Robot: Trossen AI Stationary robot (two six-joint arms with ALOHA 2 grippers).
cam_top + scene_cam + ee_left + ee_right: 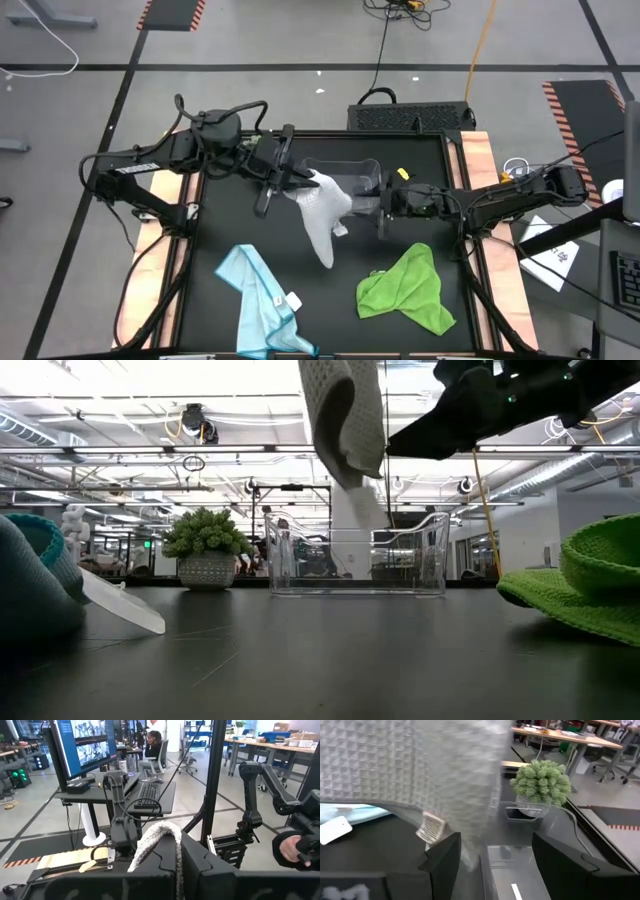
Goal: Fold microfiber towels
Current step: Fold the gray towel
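Observation:
The white towel hangs over the table's middle from my left gripper, which is shut on it high above the table, fingers level. Its lower end hangs clear of the tabletop. My right gripper stands open just right of the hanging towel, which fills the right wrist view with its small tag. The light blue towel lies crumpled at the near left. The lime green towel lies crumpled at the near right. My left gripper pinches a bunched fold of the white towel between its two shut fingers, coming level from the table's left. The fold loops up over the fingertips. The rest hangs slack below, lifted clear of the table. Whether my right gripper touches the towel, I cannot tell.
A clear plastic bin stands at the far middle, behind the hanging towel. A round green plant in a pot stands at the far left. The blue towel's white tag sticks out near the front left.

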